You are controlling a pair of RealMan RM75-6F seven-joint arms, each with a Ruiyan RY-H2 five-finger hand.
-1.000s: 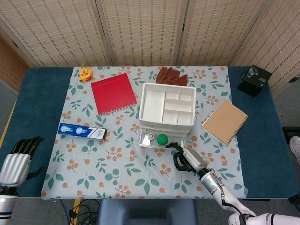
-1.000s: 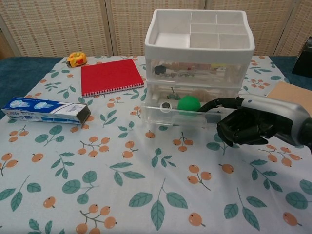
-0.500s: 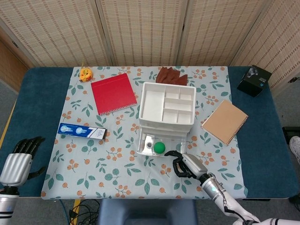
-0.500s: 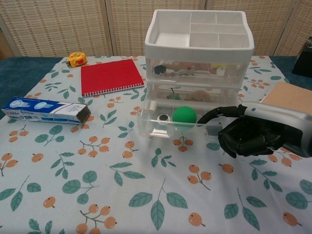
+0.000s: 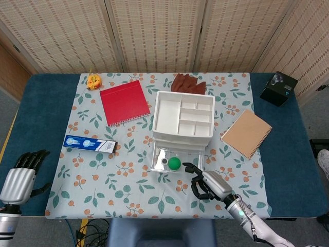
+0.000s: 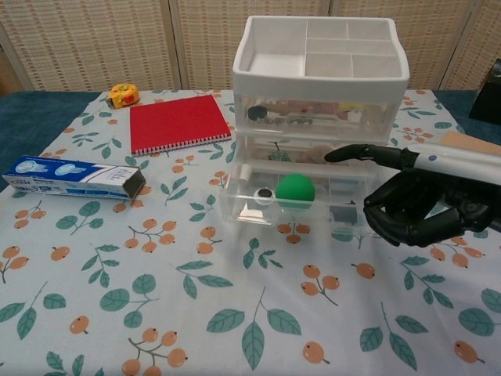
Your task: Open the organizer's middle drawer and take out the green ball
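Observation:
The white organizer [image 5: 182,116] [image 6: 321,63] stands mid-table. Its clear middle drawer [image 5: 159,165] [image 6: 243,205] is pulled out toward the front. The green ball [image 5: 175,163] [image 6: 295,189] lies in the drawer beside a small dark round piece. My right hand [image 5: 208,183] [image 6: 419,202] hovers just right of the drawer's front and holds nothing. One finger stretches out above the drawer's right end and the others curl in. My left hand [image 5: 23,172] hovers at the table's left front corner, fingers spread and empty.
A red notebook [image 5: 124,102] [image 6: 178,123] and a blue toothpaste box [image 5: 90,144] [image 6: 74,178] lie left of the organizer. A tan notebook [image 5: 246,133] lies to its right, a black box [image 5: 278,88] at the far right. A yellow toy [image 5: 93,81] and brown gloves [image 5: 188,83] sit behind.
The middle drawer slid out toward the front with the ball in it. My right hand then came off the drawer front, drew back to the right and raised one finger.

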